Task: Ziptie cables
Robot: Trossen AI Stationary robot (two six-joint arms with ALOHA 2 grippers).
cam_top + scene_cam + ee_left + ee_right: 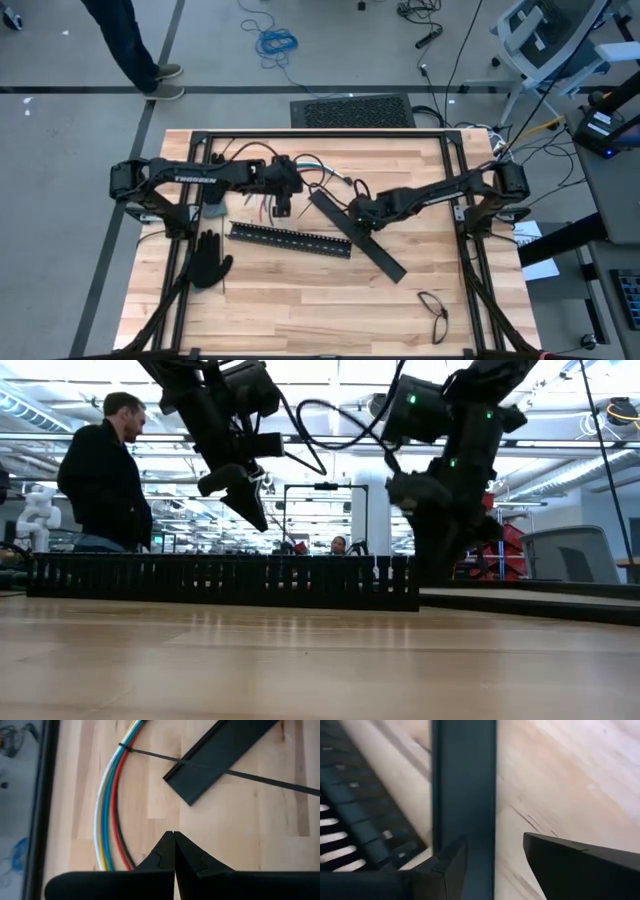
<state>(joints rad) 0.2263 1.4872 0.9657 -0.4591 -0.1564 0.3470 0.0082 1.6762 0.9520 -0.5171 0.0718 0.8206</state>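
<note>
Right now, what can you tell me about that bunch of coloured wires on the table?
The cables are thin wires, white, yellow, blue, green and red, lying side by side in a curved band on the wooden table. A thin dark ziptie is cinched around them near one end, its long tail running off over a flat black bar.

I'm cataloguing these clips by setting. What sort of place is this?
Probably a robotics lab or workshop floor: a pale wooden workbench on a black metal frame, loose cords on the grey concrete floor, and a white humanoid robot standing in the open hall behind.
</note>
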